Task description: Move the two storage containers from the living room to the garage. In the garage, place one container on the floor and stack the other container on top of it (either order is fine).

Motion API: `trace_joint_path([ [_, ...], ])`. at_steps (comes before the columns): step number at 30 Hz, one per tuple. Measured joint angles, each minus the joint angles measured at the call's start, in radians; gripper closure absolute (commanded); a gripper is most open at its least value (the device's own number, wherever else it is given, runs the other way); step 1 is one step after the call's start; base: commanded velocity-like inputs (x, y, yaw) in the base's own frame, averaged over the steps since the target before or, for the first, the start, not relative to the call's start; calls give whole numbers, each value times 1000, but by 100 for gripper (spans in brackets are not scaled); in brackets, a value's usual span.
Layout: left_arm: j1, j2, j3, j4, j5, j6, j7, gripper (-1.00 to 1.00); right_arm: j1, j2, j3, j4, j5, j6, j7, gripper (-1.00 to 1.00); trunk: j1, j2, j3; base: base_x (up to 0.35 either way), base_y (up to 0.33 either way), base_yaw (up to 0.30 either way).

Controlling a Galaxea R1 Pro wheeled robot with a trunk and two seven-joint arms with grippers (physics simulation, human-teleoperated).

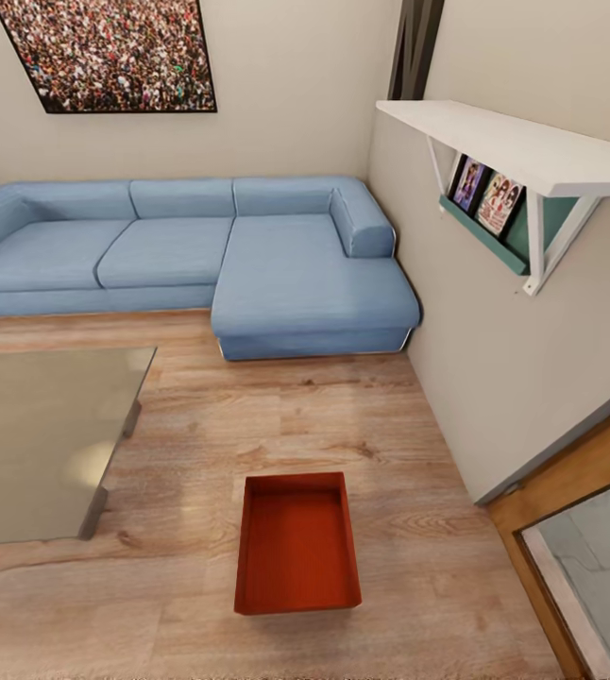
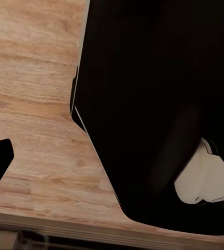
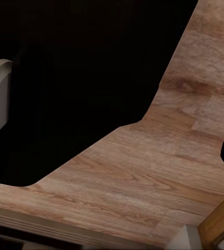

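Wood-plank living-room floor (image 1: 248, 425) with one red-orange storage container (image 1: 296, 543), fingers' state impossible to tell, wrist views mostly dark.

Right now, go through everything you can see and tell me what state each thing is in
Storage container: upright on the wood floor, open top, empty, not held.
Blue sectional sofa: against the wall, nothing on its cushions.
Glass coffee table: standing left of the container, apart from it.
Wall shelf: mounted, picture cards leaning in the rack below it.
Grippers: cannot tell whether open or shut.

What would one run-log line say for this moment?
place: living room | storage container: on wood floor, empty, untouched | near: glass table, blue sofa
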Motion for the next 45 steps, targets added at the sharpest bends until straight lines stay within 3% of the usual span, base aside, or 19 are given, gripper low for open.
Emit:
trace_joint_path([
  [27,0,-2,1,0,-2,0,0,-100,0,1,-1,0,-2,0,0,-100,0,0,-43,0,0,0],
  [45,0,0,1,0,0,0,-1,-100,0,0,-2,0,-2,0,0,-100,69,-126,-128,0,0,0],
])
